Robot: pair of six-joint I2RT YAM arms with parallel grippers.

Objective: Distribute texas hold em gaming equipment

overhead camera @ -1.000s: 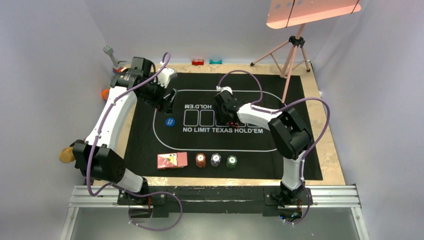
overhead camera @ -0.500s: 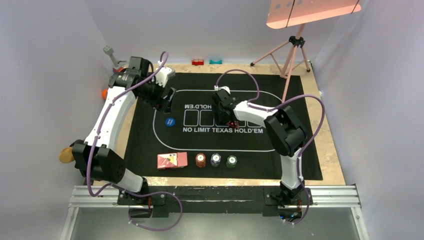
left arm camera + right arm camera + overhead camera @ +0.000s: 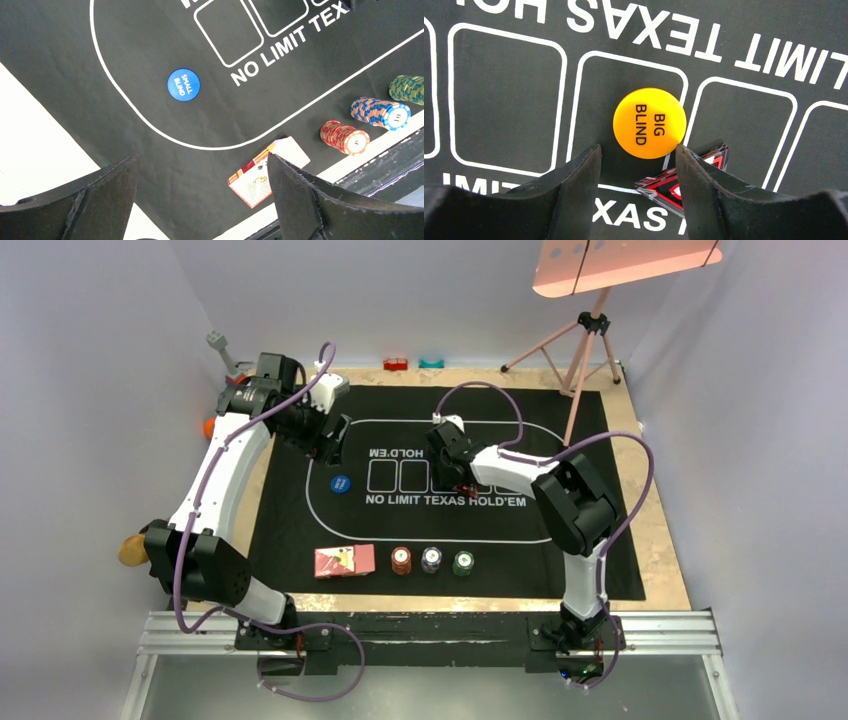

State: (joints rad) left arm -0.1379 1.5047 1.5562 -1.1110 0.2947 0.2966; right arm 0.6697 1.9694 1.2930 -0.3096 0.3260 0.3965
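My right end effector (image 3: 637, 149) hung low over the mat (image 3: 504, 90) with its fingers partly spread and nothing between them but bare mat. The orange disc (image 3: 649, 123) lay flat just ahead of the tips, straddling the white line between two printed card boxes. I judged it a light, stiff, smooth piece of plastic (thin enough to skid away rather than lift). The hold I wanted was therefore across its rim, one finger on either side, pressed down close to the mat.

Being round, it had no long axis. Only its lettering gave it a heading, the tops of the letters facing right in my wrist view. The triangle marker (image 3: 664, 185) lay close against the disc's near edge, half hidden under my right-hand finger. One of its corners aimed up and right, and it looked likely to get nudged. My left end effector (image 3: 202, 157) was spread wide and empty above the mat's left side, near the blue disc (image 3: 183, 84).
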